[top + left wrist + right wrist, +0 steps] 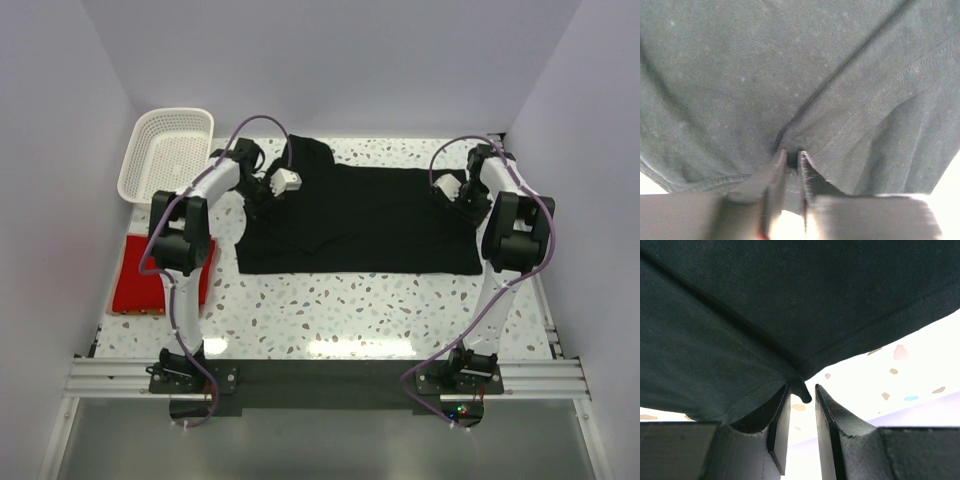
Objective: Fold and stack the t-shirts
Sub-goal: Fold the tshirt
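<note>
- Black t-shirt (360,220) lies spread across the table (330,310), laid out for folding.
- Left hand (790,155), nearly closed, pinches a pucker of its cloth.
- Right hand (802,387) stands part open at the opposite hem, not gripping it.
- Red t-shirt (150,275) sits folded at the left, likely the stack's base.

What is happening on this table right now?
Two robot arms are working on the black t-shirt, which is spread out on the table. The left gripper pinches cloth at the shirt's left side, and the right gripper is part open around an edge at its right side. The red t-shirt lies flat by the table's left edge, near the white basket.
</note>
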Robot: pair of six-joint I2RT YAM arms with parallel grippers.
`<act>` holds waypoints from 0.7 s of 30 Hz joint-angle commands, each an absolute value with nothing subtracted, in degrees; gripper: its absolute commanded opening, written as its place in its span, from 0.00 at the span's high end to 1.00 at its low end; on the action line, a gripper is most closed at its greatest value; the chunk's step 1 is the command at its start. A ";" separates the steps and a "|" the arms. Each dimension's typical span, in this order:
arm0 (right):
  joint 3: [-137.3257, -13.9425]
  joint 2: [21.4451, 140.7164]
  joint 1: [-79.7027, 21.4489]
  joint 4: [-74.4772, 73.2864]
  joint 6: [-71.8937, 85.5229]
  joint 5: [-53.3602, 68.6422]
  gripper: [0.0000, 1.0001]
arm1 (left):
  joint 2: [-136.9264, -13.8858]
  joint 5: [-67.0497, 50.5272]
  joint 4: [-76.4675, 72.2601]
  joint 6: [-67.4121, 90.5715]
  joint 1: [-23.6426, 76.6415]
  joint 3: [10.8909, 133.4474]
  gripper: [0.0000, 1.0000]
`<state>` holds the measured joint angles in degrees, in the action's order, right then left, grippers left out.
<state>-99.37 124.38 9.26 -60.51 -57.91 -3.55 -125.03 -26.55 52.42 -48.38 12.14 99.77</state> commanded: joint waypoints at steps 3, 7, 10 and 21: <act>-99.49 124.45 9.14 -59.77 -57.83 -4.83 0.70 | -124.54 -28.38 53.35 -48.87 12.13 101.60 1.00; -99.41 124.45 9.14 -59.77 -57.83 -4.83 0.70 | -122.44 -29.70 52.74 -48.87 12.04 101.43 1.00; -99.32 124.45 9.14 -59.77 -57.83 -4.75 0.70 | -120.24 -29.88 50.54 -48.17 12.04 100.55 1.00; -98.53 124.19 9.14 -59.41 -58.18 -4.48 0.70 | -118.21 -28.83 45.09 -45.97 11.87 100.28 1.00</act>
<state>-98.89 124.38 9.28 -60.25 -57.93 -3.57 -120.73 -28.29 48.49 -47.05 12.14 99.77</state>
